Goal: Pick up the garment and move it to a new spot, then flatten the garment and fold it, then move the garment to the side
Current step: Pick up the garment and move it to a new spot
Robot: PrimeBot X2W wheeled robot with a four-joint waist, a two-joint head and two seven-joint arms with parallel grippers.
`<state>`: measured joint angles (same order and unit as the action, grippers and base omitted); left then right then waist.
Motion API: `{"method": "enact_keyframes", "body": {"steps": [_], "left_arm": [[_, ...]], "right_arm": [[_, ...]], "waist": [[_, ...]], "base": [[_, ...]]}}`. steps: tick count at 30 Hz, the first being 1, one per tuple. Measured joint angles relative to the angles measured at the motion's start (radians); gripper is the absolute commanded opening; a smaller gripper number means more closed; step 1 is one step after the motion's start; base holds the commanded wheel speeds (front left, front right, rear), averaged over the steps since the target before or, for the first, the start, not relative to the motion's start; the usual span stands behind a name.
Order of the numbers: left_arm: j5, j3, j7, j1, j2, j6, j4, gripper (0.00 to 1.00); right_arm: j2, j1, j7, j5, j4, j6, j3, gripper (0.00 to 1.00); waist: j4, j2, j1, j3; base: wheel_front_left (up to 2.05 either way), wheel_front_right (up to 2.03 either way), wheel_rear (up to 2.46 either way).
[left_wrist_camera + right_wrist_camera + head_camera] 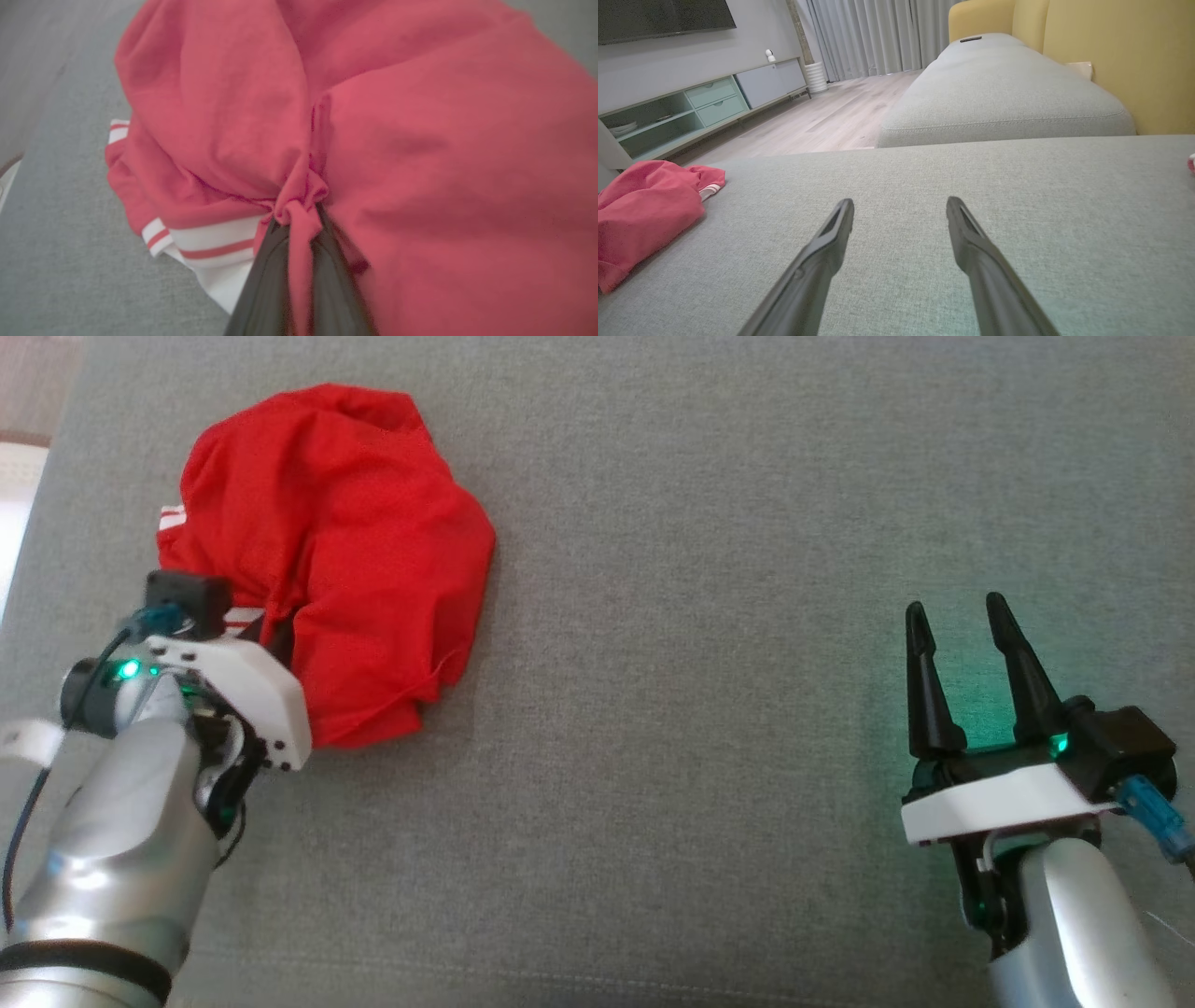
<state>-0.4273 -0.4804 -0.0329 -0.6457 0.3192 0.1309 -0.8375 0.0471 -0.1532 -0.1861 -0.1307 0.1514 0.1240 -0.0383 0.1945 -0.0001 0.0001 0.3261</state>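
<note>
The garment is a crumpled red piece with white striped trim, lying in a heap at the upper left of the grey cushion. My left gripper is shut on a pinched fold of its red cloth, right beside the white trim; the cloth bunches up between the two dark fingers. In the head view that hand's fingers are buried in the near left edge of the heap. My right gripper hovers open and holding nothing over bare cushion at the right. The garment lies far to the left of its spread fingers.
The grey cushion's left edge runs close beside the garment. Beyond the cushion are a second grey seat with yellow backrests, wooden floor and a low cabinet.
</note>
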Motion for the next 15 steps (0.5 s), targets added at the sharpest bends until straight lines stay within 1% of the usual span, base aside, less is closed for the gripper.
{"method": "enact_keyframes", "body": {"steps": [5, 7, 9, 12, 15], "left_arm": [[-0.008, -0.004, -0.137, -0.008, 0.019, 0.001, -0.011, 0.0], [0.026, -0.022, -0.186, -0.021, 0.028, -0.011, 0.006, 0.0], [0.049, -0.022, -0.207, -0.026, 0.025, -0.035, 0.043, 0.0], [0.048, -0.016, -0.215, -0.024, 0.016, -0.055, 0.119, 0.0], [0.049, 0.016, -0.216, -0.008, 0.001, -0.08, 0.244, 0.0]], "right_arm": [[0.0, 0.0, -0.009, -0.006, 0.015, 0.0, 0.0, 1.0], [0.0, 0.0, -0.014, -0.015, 0.023, 0.0, 0.0, 1.0], [0.0, 0.001, -0.017, -0.022, 0.031, 0.0, 0.0, 1.0], [0.0, 0.002, -0.025, -0.031, 0.042, 0.0, -0.001, 1.0], [0.0, 0.004, -0.027, -0.046, 0.054, 0.0, -0.003, 1.0]], "waist": [[-0.01, 0.0, 0.0, -0.032], [-0.014, 0.0, 0.0, -0.051], [-0.018, 0.0, 0.0, -0.071], [-0.025, 0.0, 0.0, -0.102], [-0.033, 0.0, 0.0, -0.132]], "base": [[0.0, 0.0, 0.0], [0.0, 0.0, 0.0], [0.0, 0.0, 0.0], [0.0, 0.0, 0.0], [0.0, 0.0, 0.0]]}}
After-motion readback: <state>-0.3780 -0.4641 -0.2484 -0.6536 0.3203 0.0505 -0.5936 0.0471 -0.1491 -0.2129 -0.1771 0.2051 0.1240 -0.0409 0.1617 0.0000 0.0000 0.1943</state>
